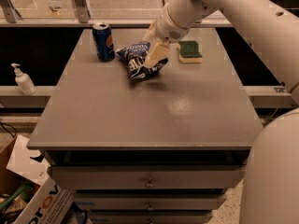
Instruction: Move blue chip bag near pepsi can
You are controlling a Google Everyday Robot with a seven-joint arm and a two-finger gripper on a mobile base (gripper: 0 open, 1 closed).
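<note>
The blue chip bag (pixel 138 59), crinkled navy foil with white lettering, lies on the grey table (pixel 140 111) at the back, a little left of centre. The pepsi can (pixel 103 42) stands upright just left of the bag, with a small gap between them. My gripper (pixel 153 49) comes down from the white arm at the upper right and sits at the bag's right end, overlapping its edge. It no longer holds the bag.
A green-and-yellow sponge (pixel 189 52) lies right of the gripper on the table's back part. A white pump bottle (pixel 22 80) stands on a ledge to the left, off the table. Cardboard boxes (pixel 32 195) sit on the floor at the lower left.
</note>
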